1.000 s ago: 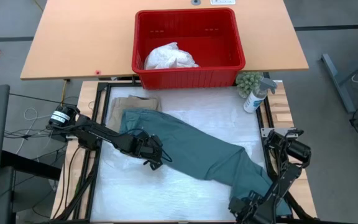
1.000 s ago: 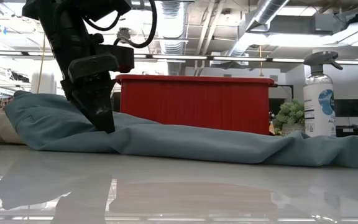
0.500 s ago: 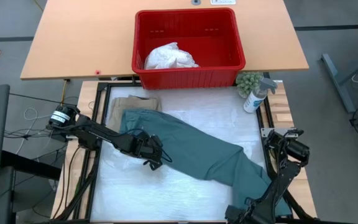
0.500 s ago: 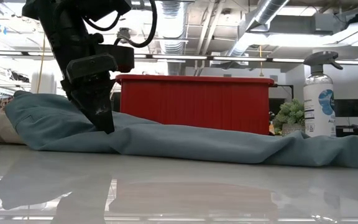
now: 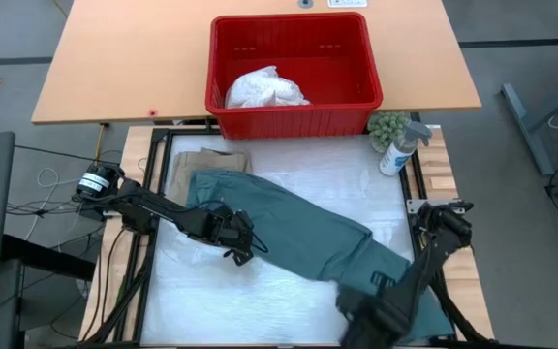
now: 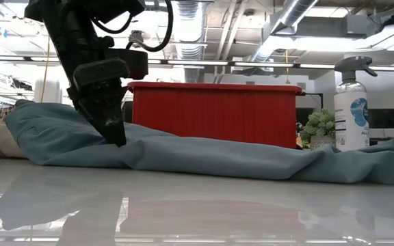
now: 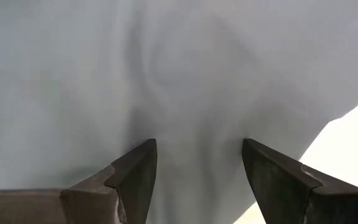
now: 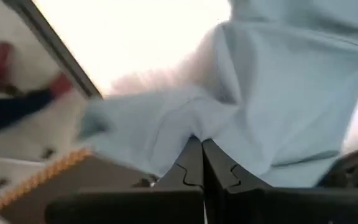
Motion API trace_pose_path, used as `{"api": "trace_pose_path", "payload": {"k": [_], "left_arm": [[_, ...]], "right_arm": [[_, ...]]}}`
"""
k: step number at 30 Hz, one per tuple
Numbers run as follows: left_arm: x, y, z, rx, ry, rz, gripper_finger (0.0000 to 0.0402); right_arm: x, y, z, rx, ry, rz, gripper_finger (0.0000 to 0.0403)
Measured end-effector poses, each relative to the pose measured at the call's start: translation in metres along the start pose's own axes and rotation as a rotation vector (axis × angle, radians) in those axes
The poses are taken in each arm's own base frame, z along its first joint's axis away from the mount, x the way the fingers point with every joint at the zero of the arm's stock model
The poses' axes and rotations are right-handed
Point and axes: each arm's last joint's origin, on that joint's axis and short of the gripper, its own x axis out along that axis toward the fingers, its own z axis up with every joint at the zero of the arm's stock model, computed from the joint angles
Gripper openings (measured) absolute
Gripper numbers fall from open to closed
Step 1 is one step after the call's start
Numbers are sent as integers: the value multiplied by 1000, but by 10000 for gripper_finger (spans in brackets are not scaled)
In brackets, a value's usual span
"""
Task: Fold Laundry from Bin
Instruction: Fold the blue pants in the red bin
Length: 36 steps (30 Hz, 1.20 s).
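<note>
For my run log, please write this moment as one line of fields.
stage: spreading teal garment | left tool: open, pressing on it | right tool: shut on its near end | white garment: in red bin | beige garment: under teal

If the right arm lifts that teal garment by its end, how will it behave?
Probably floppy: the teal garment lies wrinkled and flat, so it would likely drape from the shut right gripper. It looks light. The left gripper pressing on it may anchor that part.
</note>
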Motion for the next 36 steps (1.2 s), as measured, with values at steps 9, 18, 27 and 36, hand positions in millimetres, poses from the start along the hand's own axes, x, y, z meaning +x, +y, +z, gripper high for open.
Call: {"api": "trace_pose_path", "payload": {"k": [9, 18, 27, 36], "left_arm": [[-1, -1, 0, -51, 26, -38, 226], [-18, -22, 12, -36, 27, -164, 226], [-58, -50, 33, 0, 9, -246, 226], [-89, -58, 35, -42, -203, 25, 226]], "right_arm": [[-46, -51, 51, 129, -217, 56, 14], [-76, -98, 107, 78, -408, 110, 14], [-80, -112, 155, -49, -533, 179, 14], [-82, -133, 184, -82, -573, 196, 14]]}}
